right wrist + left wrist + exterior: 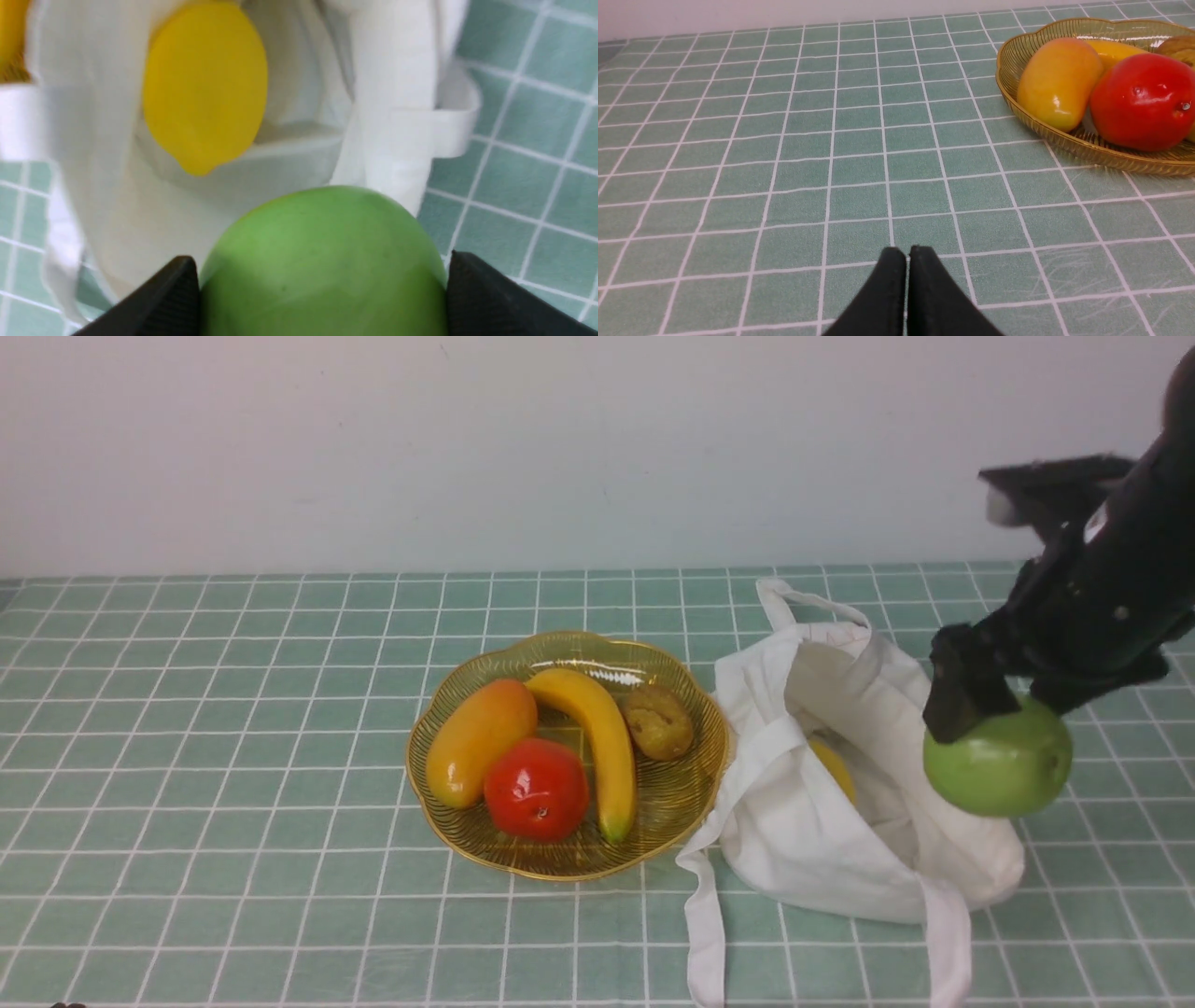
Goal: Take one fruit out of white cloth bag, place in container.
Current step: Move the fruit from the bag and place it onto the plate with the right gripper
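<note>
Fruit (999,765), round and glossy green, sits clamped between the jaws of the right gripper (1013,709) in the front view. It is held up at the right edge of the white cloth bag (794,821), out of the bag's mouth and well apart from the container (420,747). The bag lies slumped on the green checked tablecloth (233,756), just right of the container, with a yellow lemon (834,767) showing inside it. The container holds a mango (481,739), a banana (597,737), a red fruit (537,789) and a brown fruit (658,721).

Left wrist view: the left gripper (907,261) hangs over bare tablecloth, its jaws pressed together with nothing between them. The container's rim, the mango and the red fruit are off to one side.

Right wrist view: both black fingers (163,298) press the sides of the green fruit. Beyond it the bag gapes, with the lemon resting on the fabric inside.
</note>
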